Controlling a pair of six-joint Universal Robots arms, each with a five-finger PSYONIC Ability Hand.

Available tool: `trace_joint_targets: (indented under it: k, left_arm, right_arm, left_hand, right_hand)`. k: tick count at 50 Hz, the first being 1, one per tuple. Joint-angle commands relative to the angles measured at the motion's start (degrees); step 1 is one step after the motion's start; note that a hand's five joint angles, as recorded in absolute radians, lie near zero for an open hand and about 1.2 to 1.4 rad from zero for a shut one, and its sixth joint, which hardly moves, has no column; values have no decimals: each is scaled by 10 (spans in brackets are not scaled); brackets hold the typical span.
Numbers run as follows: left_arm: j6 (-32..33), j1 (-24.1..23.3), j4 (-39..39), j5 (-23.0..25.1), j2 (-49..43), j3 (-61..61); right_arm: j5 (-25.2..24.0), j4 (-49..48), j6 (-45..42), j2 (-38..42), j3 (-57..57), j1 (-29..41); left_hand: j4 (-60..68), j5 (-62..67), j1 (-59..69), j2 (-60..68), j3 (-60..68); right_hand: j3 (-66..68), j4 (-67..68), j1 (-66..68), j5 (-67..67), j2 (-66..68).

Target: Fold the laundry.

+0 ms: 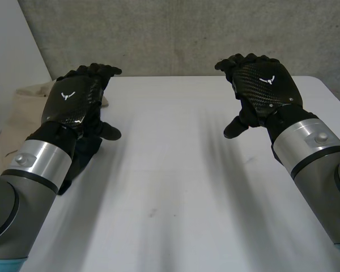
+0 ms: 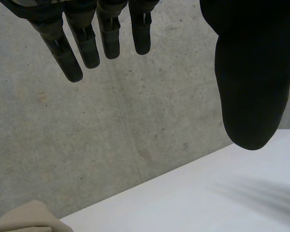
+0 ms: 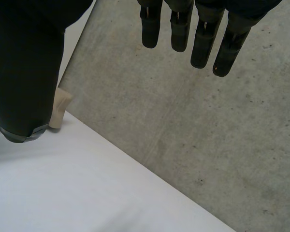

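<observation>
1. While both arms are stretched out over the white table [image 1: 170,192], the laundry, a beige cloth [image 1: 20,116], is left crumpled at the table's far left corner. It sits just beside the left hand [image 1: 73,105], on that hand's outer side. Soft matte fabric, bunched into a rounded lump with loose folds. Whether it's touched by the hand can't be told.
2. The left hand is seen released. In its wrist view the fingers [image 2: 87,46] are held straight and slightly apart, and the fat rounded thumb [image 2: 251,82] is spread well away from them. A soft corner of the cloth [image 2: 24,217] is caught out past the fingertips, at the table's edge.
3. The right hand [image 1: 263,88] is released too, held over the table's right side, well apart from the cloth. Its fingers [image 3: 203,41] are kept straight and its thumb [image 3: 24,72] is spread wide.
4. The backs of both hands are covered by glossy carbon-weave plates, each stamped with a small white mark. The wrists are made of brushed grey metal cylinders.
5. The tabletop is seen as smooth and flat, marked by a few faint scuffs. It's backed by a rough, speckled grey concrete wall [image 1: 187,34].
</observation>
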Motion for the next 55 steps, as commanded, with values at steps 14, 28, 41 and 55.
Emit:
trace_joint_targets:
  k: [14, 28, 41, 55]
  left_arm:
    - [31, 4, 26, 0, -9, -15]
    - [31, 8, 26, 0, -7, -12]
    - [108, 100, 22, 6, -110, 83]
    - [250, 252, 21, 4, -357, 251]
  right_arm:
    - [17, -12, -12, 1, -3, 0]
    - [16, -10, -13, 2, -4, 3]
    - [14, -6, -31, 6, -2, 7]
    - [12, -4, -39, 12, 4, 10]
  left_hand:
    - [-58, -58, -58, -60, -55]
    - [-58, -58, -58, -60, -55]
    - [-54, -54, -54, -56, -52]
    - [-4, -4, -4, -6, -1]
  right_hand:
    - [-54, -55, -18, -47, -51]
    - [-54, -55, -18, -47, -51]
    - [-54, -55, -18, -47, -51]
    - [-54, -55, -18, -47, -51]
